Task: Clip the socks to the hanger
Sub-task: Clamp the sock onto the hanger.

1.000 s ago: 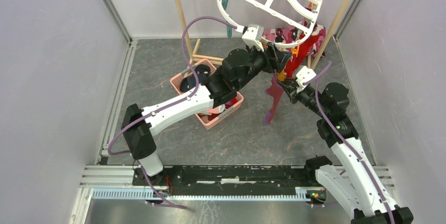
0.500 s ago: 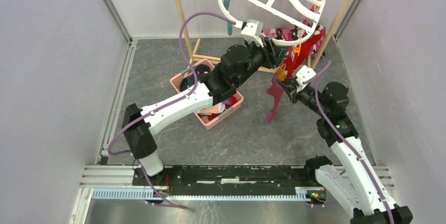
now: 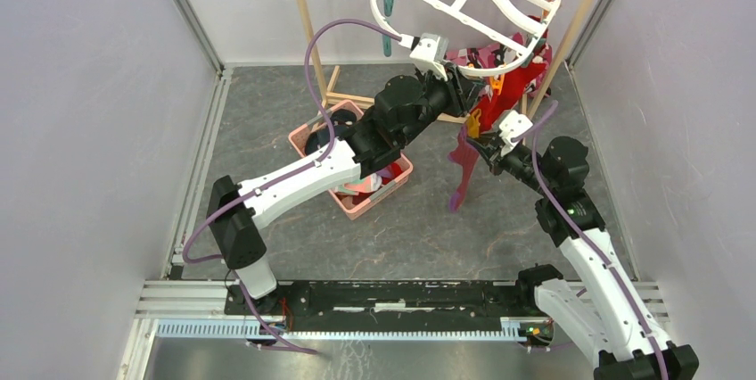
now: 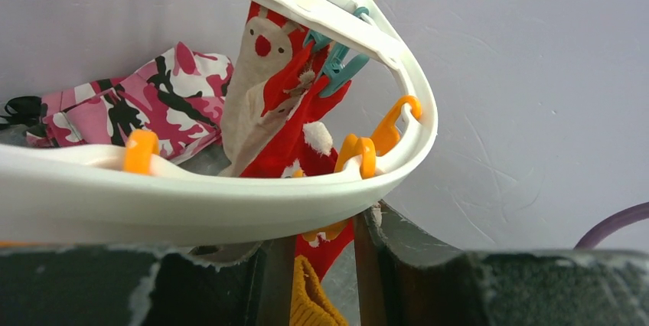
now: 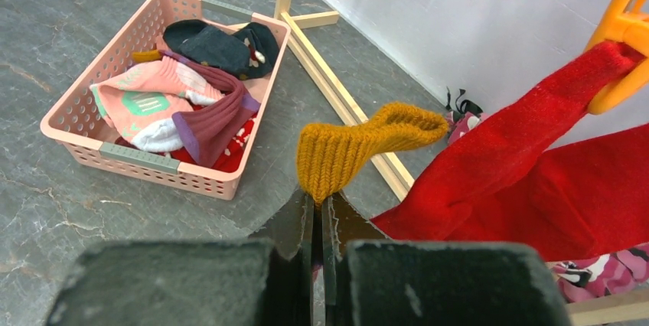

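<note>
Left wrist: hanger [image 4: 229, 207] rim masks left gripper [image 4: 312, 253] fingertips.

Left wrist shot: the hanger [image 4: 229, 207] rim sits right across the left gripper [image 4: 315, 253], so can't tell if it's pinching anything. From above, the hanger runs off the top edge. The mustard sock [image 5: 360, 150] disappears at one end between the right gripper [image 5: 317, 215] fingers.

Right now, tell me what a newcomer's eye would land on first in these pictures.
The big white hanger hung at the back stands out first, with bright red socks clipped in orange pegs under its right side. Next comes the mustard sock pinched in the right fingers beside those socks. Then the pink basket of mixed socks on the floor to the left.
</note>
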Tool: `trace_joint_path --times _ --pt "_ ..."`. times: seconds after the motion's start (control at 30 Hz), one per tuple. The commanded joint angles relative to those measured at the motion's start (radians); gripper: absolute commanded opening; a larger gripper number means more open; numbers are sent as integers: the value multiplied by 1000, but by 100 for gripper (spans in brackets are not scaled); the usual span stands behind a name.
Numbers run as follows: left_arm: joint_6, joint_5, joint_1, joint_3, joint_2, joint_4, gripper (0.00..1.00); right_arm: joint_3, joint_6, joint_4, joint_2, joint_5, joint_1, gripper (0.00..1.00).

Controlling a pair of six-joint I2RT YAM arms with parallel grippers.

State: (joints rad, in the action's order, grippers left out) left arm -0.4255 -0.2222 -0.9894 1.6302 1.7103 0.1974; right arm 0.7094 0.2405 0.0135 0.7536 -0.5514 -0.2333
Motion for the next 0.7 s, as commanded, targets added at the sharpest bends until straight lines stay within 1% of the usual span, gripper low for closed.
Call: trace_joint_path --times 0.0,0.2,0.67 --pt "13 9 7 54 8 27 23 52 17 -64 18 -30 5 0" --pt "4 11 7 54 0 24 19 110 37 -83 70 -27 4 0" --pt "0 14 7 53 -5 16 18 174 25 -98 130 23 6 0"
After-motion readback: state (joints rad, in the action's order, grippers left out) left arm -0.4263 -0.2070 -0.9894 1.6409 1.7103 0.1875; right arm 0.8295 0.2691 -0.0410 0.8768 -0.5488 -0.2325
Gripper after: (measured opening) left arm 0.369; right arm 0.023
